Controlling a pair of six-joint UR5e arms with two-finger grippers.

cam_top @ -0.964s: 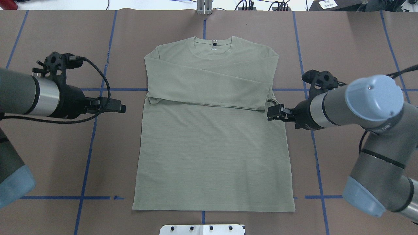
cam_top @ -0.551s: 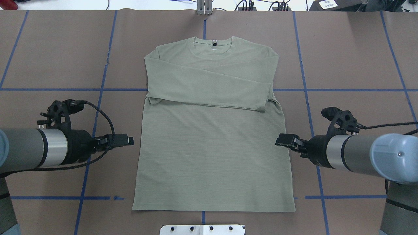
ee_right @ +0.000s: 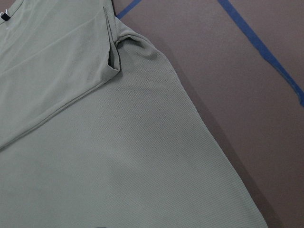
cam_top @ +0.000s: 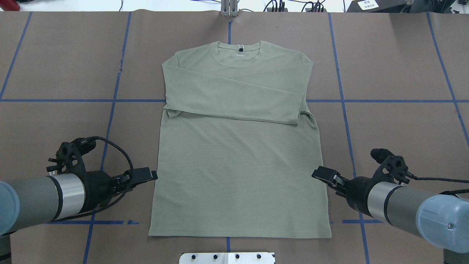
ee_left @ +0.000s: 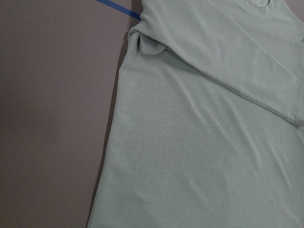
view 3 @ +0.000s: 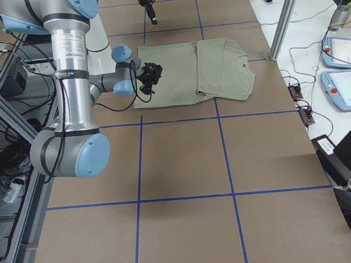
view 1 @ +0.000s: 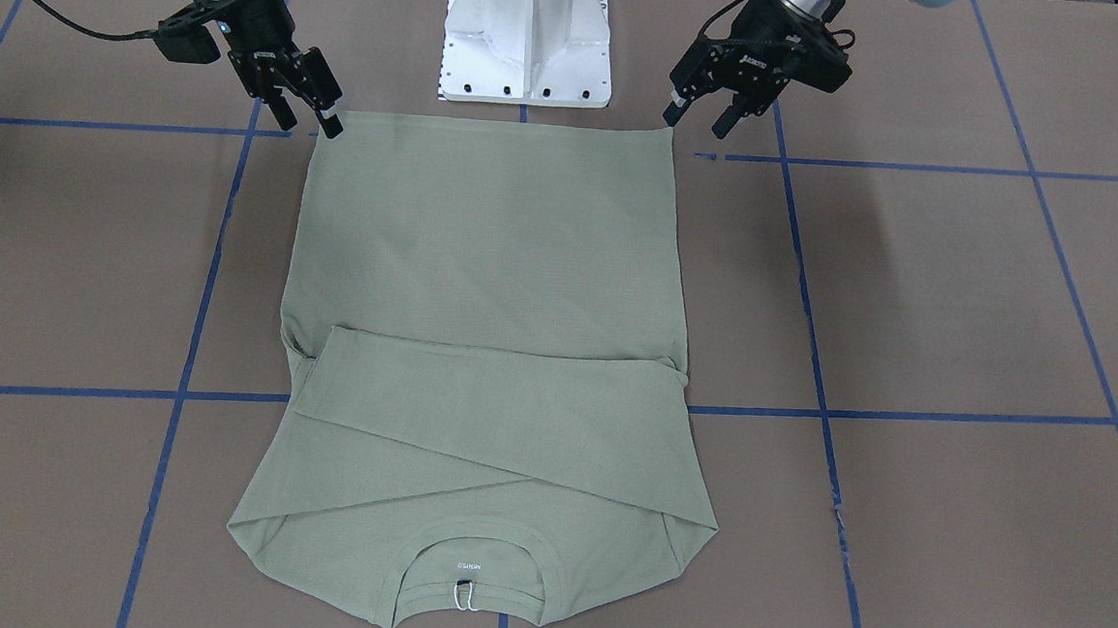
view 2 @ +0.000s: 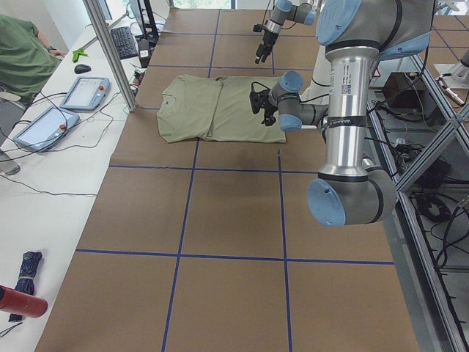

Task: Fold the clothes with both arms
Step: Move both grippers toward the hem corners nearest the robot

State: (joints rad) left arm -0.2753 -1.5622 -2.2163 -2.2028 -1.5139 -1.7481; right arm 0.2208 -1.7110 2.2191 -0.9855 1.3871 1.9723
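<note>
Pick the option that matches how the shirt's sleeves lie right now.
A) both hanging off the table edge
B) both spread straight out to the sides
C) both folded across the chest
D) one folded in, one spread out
C: in the overhead view both sleeves lie crossed over the upper body of the shirt, and neither sticks out past its side edges.
</note>
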